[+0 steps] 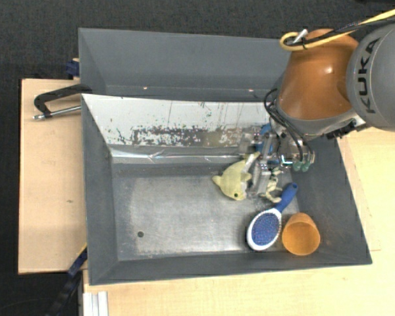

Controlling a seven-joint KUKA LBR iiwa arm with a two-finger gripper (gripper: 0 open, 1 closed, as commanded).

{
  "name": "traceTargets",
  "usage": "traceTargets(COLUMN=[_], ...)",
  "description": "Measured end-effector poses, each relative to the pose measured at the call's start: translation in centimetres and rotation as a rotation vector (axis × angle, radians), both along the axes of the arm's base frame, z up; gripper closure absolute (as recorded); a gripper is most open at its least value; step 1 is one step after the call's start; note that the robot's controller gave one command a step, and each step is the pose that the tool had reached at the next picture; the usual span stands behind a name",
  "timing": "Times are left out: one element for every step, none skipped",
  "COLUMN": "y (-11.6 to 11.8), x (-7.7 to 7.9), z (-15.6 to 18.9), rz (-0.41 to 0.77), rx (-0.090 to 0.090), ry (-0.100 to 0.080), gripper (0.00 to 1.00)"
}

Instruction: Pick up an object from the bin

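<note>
The gripper [262,176] is down in the bin's [171,212] right half, near the back wall. The pale yellow soft thing [232,180] lies at its left side, pressed right up against it. Whether the gripper is open or closed on that lump, I cannot tell; the metalwork and cables hide it. The arm [382,78] comes in from the upper right, its orange cover [316,78] bulging above the bin's far right corner, with the wrist pointing down and leftward. Just in front of the gripper, a round blue-and-white brush [264,229] lies with its blue handle angled up toward the gripper. An orange cup [300,236] sits touching the brush's right side, near the front wall.
</note>
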State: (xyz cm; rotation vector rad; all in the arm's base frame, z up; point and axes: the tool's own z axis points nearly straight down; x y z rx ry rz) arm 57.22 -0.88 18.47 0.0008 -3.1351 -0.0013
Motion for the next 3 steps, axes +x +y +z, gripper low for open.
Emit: traceTargets(y=[0.5, 0.4, -0.1], x=[1.3, 1.5, 1.7], z=[-11.0, -10.7, 9.9], rz=[0.345, 0.343, 0.392], rx=[0.002, 0.001, -0.003], ry=[-0.003, -0.009, -0.024], gripper=[0.00, 1.00, 1.00])
